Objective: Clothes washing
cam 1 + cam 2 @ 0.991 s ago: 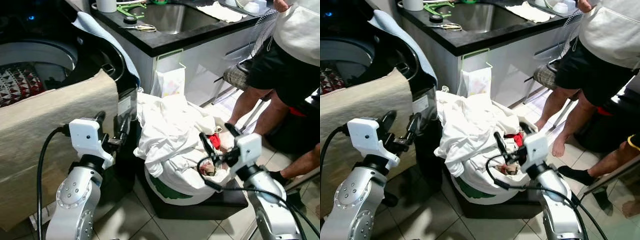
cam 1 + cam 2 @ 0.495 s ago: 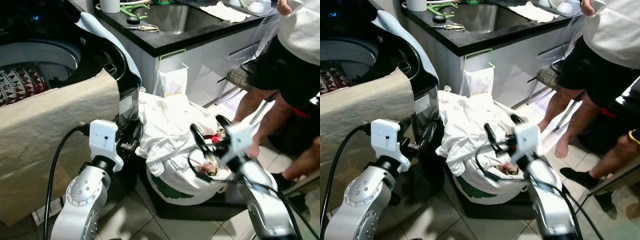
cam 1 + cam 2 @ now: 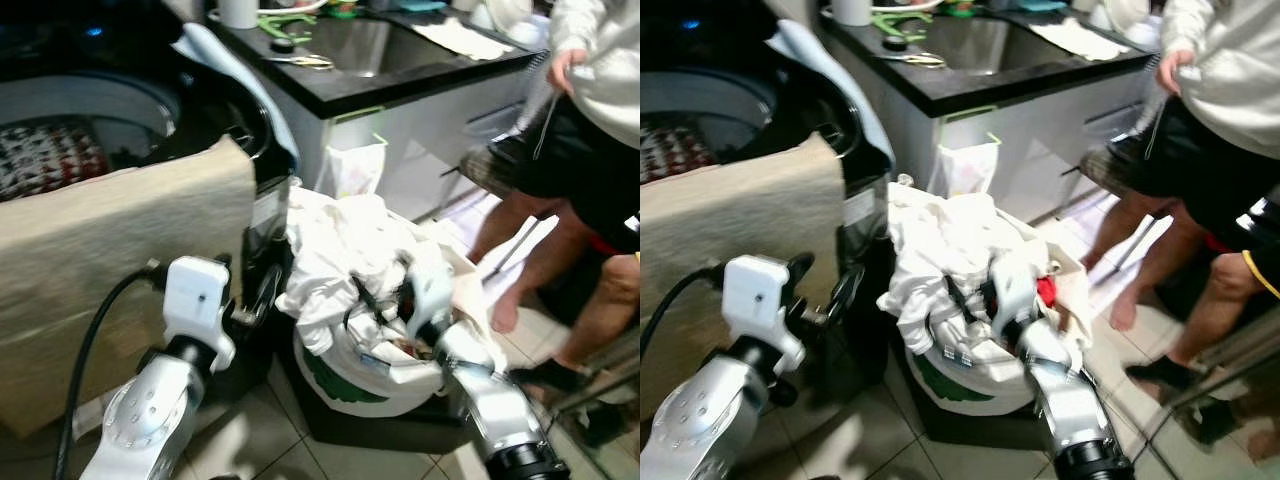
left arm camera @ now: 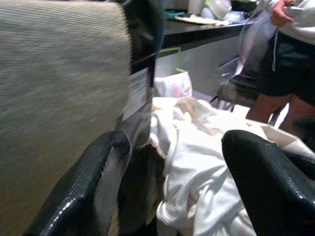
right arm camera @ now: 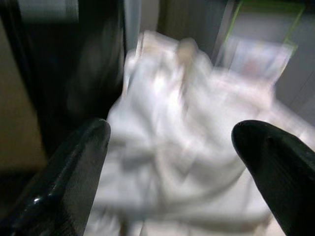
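White laundry heaped in basket on floor beside washer. Right hand over the heap, fingers spread, empty. Left hand beside washer, released.

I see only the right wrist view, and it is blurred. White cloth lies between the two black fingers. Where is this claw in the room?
Observer: The right claw is open and hovers over the white laundry heaped in a white basket on the floor.
Operator: And what is beside the basket?
Observer: On the robot's left stands the washing machine, with a beige cloth draped over its front.
Operator: Where is the other claw?
Observer: The left claw is open, low between the machine and the basket.
Operator: Is somebody near?
Observer: Yes, a person stands on the robot's right, by the counter.
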`<state>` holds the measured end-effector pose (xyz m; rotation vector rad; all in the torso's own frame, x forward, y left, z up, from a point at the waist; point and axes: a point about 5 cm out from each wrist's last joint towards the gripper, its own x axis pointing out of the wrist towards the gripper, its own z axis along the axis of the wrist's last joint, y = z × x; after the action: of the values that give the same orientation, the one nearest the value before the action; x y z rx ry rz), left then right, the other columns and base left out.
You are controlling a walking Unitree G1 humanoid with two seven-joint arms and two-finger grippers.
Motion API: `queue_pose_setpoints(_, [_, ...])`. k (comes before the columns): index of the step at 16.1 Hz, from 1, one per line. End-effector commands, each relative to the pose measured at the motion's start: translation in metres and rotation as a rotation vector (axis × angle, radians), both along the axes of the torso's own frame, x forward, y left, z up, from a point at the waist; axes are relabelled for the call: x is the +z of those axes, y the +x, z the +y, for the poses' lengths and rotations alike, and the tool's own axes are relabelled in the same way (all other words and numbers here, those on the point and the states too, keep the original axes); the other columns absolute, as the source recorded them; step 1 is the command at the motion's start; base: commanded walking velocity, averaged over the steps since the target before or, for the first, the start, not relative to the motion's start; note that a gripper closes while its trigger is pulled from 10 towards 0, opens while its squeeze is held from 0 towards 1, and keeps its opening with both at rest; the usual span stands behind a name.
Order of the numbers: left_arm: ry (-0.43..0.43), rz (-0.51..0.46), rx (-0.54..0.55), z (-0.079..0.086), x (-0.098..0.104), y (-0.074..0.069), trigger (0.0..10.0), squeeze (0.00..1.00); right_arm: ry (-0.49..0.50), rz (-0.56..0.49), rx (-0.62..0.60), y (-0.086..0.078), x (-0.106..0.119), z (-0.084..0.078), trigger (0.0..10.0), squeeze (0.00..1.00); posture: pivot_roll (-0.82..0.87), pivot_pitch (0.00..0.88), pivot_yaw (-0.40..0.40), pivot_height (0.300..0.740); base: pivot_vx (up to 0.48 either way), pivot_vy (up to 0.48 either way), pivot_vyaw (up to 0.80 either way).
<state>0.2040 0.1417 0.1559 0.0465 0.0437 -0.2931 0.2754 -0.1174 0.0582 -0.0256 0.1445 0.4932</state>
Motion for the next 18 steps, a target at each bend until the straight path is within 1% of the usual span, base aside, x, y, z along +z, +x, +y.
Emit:
queue_pose_setpoints(1, [-0.007,-0.001,-0.027,-0.003,0.005,-0.005,10.0,0.0,-0.011,-0.021,-0.017,0.003,-0.001,-0.008,10.0,0.0,0.25,0.0,-0.113,0.74,0.0,0.0,0.0])
queue_pose_setpoints(2, [0.001,0.002,-0.031,-0.002,0.007,-0.011,10.0,0.0,-0.026,-0.003,-0.03,0.001,-0.009,-0.012,10.0,0.0,0.27,0.0,-0.115,0.74,0.0,0.0,0.0])
queue_pose_setpoints(4, [0.015,0.016,-0.026,0.004,0.01,-0.019,10.0,0.0,0.0,0.044,-0.095,-0.002,-0.022,-0.019,10.0,0.0,0.3,0.0,-0.116,0.74,0.0,0.0,0.0])
queue_pose_setpoints(5, [0.027,0.022,-0.016,0.009,0.013,-0.025,10.0,0.0,-0.013,0.074,-0.137,-0.004,-0.033,-0.024,10.0,0.0,0.32,0.0,-0.113,0.74,0.0,0.0,0.0])
queue_pose_setpoints(6, [0.043,0.037,-0.005,0.013,0.014,-0.031,10.0,0.0,-0.056,0.084,-0.18,-0.004,-0.043,-0.032,10.0,0.0,0.35,0.0,-0.11,0.74,0.0,0.0,0.0])
queue_pose_setpoints(7, [0.053,0.049,0.001,0.015,0.015,-0.035,10.0,0.0,-0.109,0.083,-0.222,-0.002,-0.046,-0.041,10.0,0.0,0.36,0.0,-0.11,0.74,0.0,0.0,0.0])
queue_pose_setpoints(8, [0.059,0.058,0.009,0.017,0.016,-0.039,10.0,0.0,-0.209,0.078,-0.278,0.002,-0.047,-0.054,10.0,0.0,0.37,0.0,-0.111,0.74,0.0,0.0,0.0])
queue_pose_setpoints(9, [0.06,0.067,0.024,0.02,0.016,-0.042,10.0,0.0,-0.258,0.096,-0.328,0.004,-0.049,-0.067,10.0,0.0,0.38,0.0,-0.113,0.74,0.0,0.0,0.0])
queue_pose_setpoints(11, [0.059,0.078,0.028,0.021,0.017,-0.045,10.0,0.0,-0.283,0.124,-0.368,0.006,-0.052,-0.077,10.0,0.0,0.38,0.0,-0.109,0.74,0.0,0.0,0.0])
queue_pose_setpoints(12, [0.057,0.081,0.028,0.021,0.018,-0.045,10.0,0.0,-0.283,0.138,-0.377,0.007,-0.053,-0.078,10.0,0.0,0.38,0.0,-0.103,0.74,0.0,0.0,0.0])
queue_pose_setpoints(13, [0.052,0.091,0.02,0.019,0.017,-0.047,10.0,0.0,-0.281,0.168,-0.362,0.009,-0.056,-0.073,10.0,0.0,0.37,0.003,-0.099,0.74,0.0,0.0,0.0])
queue_pose_setpoints(14, [0.048,0.106,0.009,0.017,0.016,-0.05,10.0,0.0,-0.253,0.188,-0.331,0.016,-0.055,-0.058,10.0,0.0,0.37,0.017,-0.091,0.74,0.0,0.0,0.0])
queue_pose_setpoints(15, [0.046,0.114,0.007,0.016,0.016,-0.051,10.0,0.0,-0.238,0.191,-0.313,0.02,-0.054,-0.048,10.0,0.0,0.38,0.025,-0.09,0.74,0.0,0.0,0.0])
queue_pose_setpoints(16, [0.042,0.125,0.006,0.016,0.016,-0.054,10.0,0.0,-0.229,0.189,-0.285,0.024,-0.051,-0.034,10.0,0.0,0.38,0.034,-0.089,0.74,0.0,0.0,0.0])
queue_pose_setpoints(17, [0.041,0.13,0.007,0.016,0.016,-0.056,10.0,0.0,-0.229,0.187,-0.277,0.026,-0.051,-0.03,10.0,0.0,0.38,0.036,-0.089,0.74,0.0,0.0,0.0])
queue_pose_setpoints(18, [0.038,0.14,0.008,0.015,0.016,-0.059,10.0,0.0,-0.222,0.181,-0.25,0.028,-0.049,-0.02,10.0,0.0,0.39,0.048,-0.09,0.74,0.0,0.0,0.0])
